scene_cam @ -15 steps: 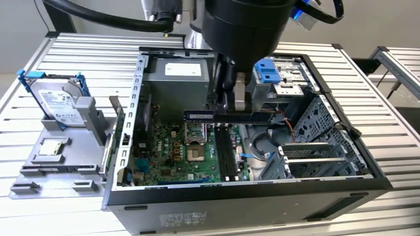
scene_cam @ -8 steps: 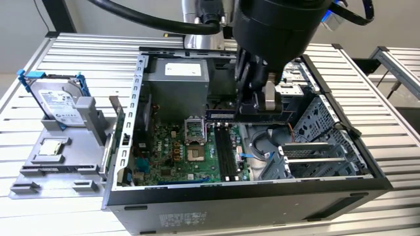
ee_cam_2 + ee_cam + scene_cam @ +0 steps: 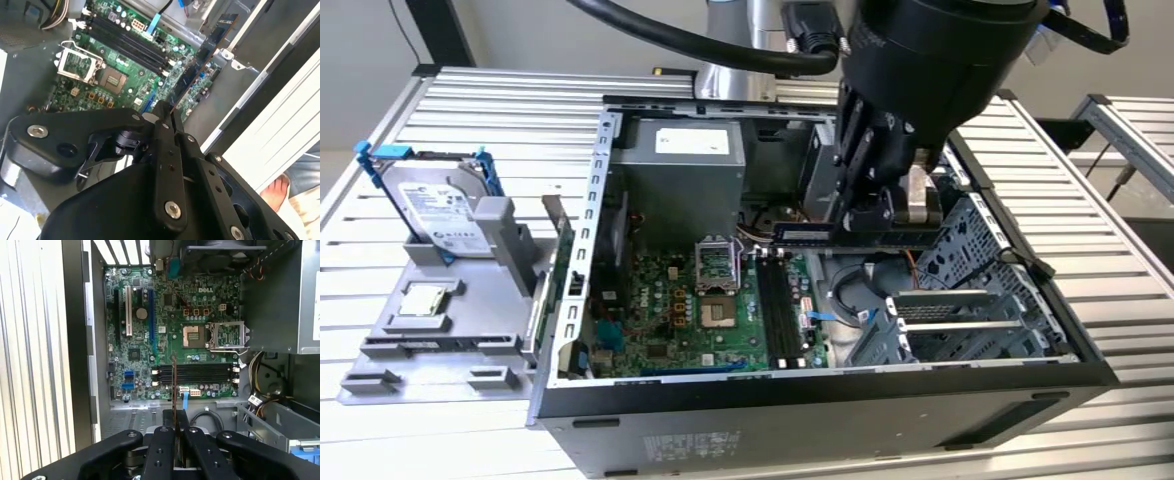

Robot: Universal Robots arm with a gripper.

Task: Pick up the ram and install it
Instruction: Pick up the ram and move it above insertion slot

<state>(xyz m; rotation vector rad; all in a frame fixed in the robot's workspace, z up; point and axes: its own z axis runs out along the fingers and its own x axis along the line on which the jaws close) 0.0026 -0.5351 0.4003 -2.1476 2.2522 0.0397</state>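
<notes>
The pincer (image 3: 887, 222) is pressed together on the ram (image 3: 834, 235), pinching the dark stick near its middle so that it hangs level inside the open computer case (image 3: 787, 420), above the green motherboard (image 3: 680, 320) and not seated in the black memory slots (image 3: 781, 310). In both wrist views the ram (image 3: 207, 47) (image 3: 174, 380) shows edge-on, running out from between the fingertips over the memory slots (image 3: 195, 374). On the worktop (image 3: 494, 110) at the exterior view's left, a grey tray (image 3: 400, 350) carries the blue-framed hard drive (image 3: 440, 205) and a small square silver chip (image 3: 424, 298).
</notes>
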